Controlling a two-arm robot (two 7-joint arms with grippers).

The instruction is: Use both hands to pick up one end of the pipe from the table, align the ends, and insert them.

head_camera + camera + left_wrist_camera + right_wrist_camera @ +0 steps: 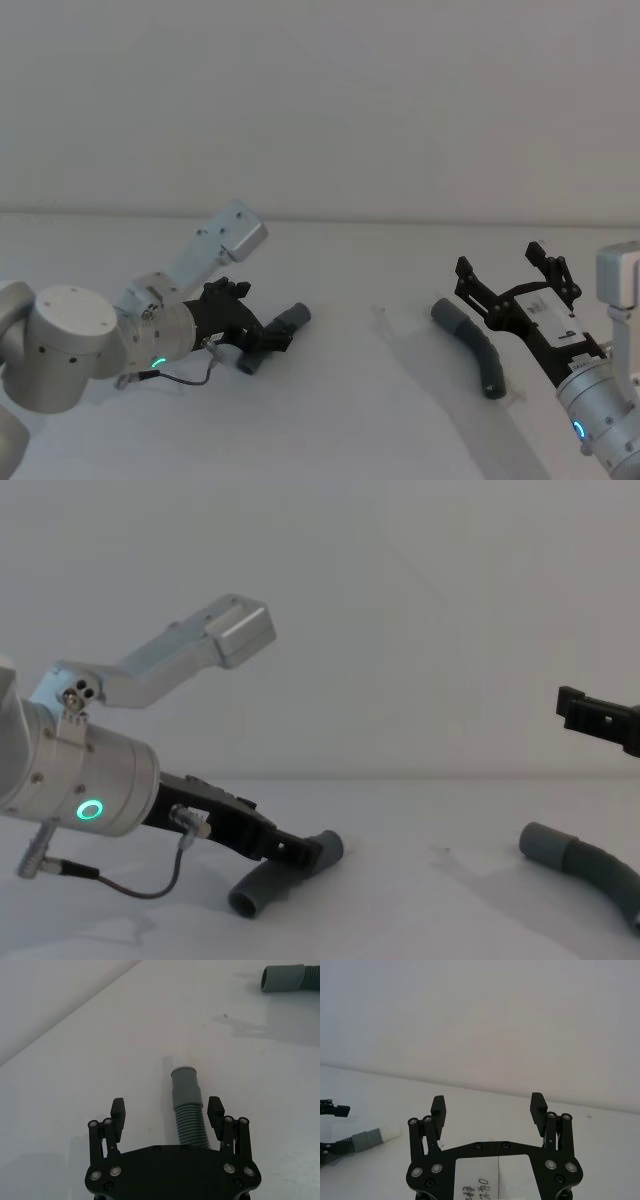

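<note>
Left gripper [166, 1105], jaws spread, straddles the left pipe piece [187, 1095] on the table [380, 420], apparently untouched; well right of it, right gripper [488, 1101] hovers open-jawed beside the second piece [470, 338]. Both empty: lifting, aligning, inserting remain.

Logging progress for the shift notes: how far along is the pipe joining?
Done: only the approach; the left hose piece and the right hose piece lie apart on the table. In hand: the left gripper sits open around the left hose piece. The right gripper hangs open near the right hose piece. Left: grasping, lifting, aligning the cuffs, inserting.
</note>
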